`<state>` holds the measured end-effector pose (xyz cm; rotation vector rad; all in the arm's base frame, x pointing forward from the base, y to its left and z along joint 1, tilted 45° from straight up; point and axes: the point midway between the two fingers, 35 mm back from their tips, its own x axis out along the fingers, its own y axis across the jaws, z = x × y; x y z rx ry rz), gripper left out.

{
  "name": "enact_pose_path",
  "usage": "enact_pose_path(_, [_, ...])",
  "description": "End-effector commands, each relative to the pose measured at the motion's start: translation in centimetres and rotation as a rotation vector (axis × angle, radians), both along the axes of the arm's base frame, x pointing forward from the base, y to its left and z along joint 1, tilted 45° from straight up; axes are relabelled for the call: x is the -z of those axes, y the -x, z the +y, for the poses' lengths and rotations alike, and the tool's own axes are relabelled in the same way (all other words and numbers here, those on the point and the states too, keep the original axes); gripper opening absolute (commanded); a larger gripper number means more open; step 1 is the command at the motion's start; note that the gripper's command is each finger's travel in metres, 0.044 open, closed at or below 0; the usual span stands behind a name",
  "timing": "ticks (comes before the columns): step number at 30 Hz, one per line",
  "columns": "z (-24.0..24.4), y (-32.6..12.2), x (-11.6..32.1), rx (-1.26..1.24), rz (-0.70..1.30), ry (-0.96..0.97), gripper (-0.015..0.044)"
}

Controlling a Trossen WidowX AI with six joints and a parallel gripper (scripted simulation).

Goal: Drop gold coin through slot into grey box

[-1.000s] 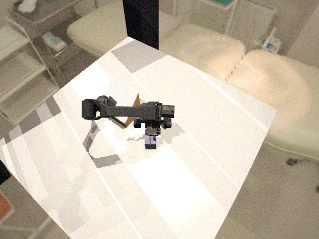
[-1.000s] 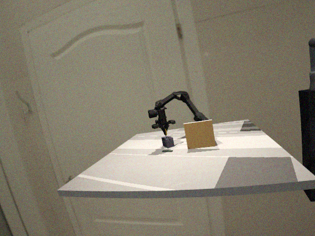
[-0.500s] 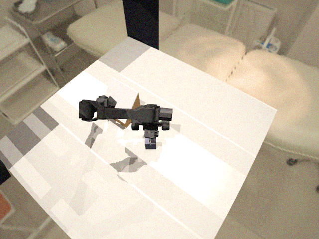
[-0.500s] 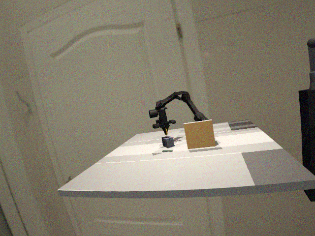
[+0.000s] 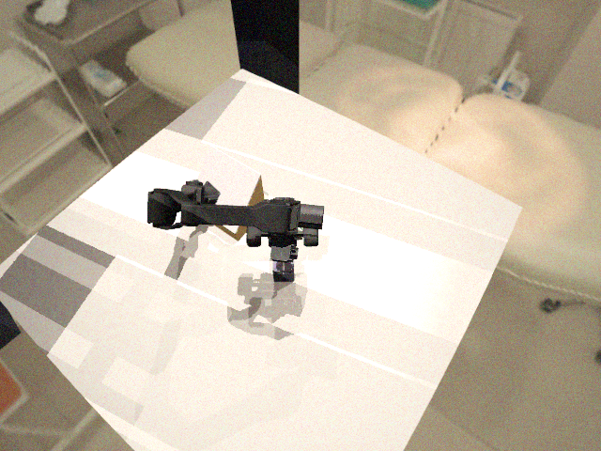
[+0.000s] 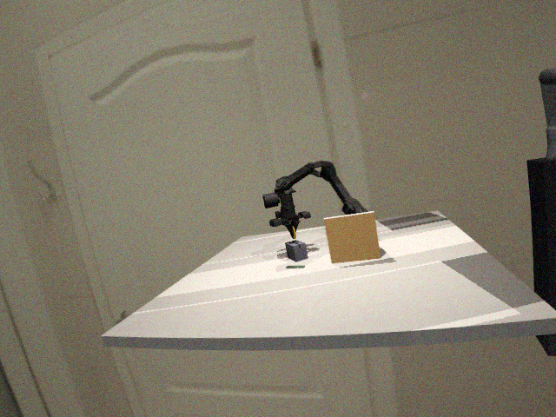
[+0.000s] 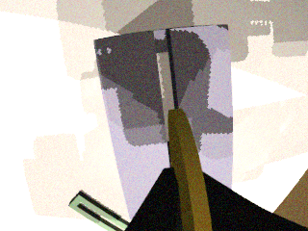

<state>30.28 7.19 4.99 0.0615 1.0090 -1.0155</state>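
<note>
One coin [image 7: 191,187], one box [image 7: 168,115], one pincer [image 6: 293,229].

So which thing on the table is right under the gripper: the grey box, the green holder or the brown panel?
The grey slotted box. The gripper hangs above its lid, holding the thin gold coin; the flat dark-green holder and upright brown panel sit off to the sides.

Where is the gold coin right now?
The gold coin is pinched in the gripper, hanging just above the grey box. In the wrist view its edge lines up with the slot in the lid, with the empty green holder off to the left.
</note>
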Motion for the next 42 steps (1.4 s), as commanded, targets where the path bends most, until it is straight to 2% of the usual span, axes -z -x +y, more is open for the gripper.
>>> enact_pose_path(1, [-0.2, 0.0, -0.3, -0.006, 0.003, 0.002, 0.0000])
enact_pose_path(42, [-1.2, -0.2, 0.7, -0.004, 0.005, 0.000, 0.0000])
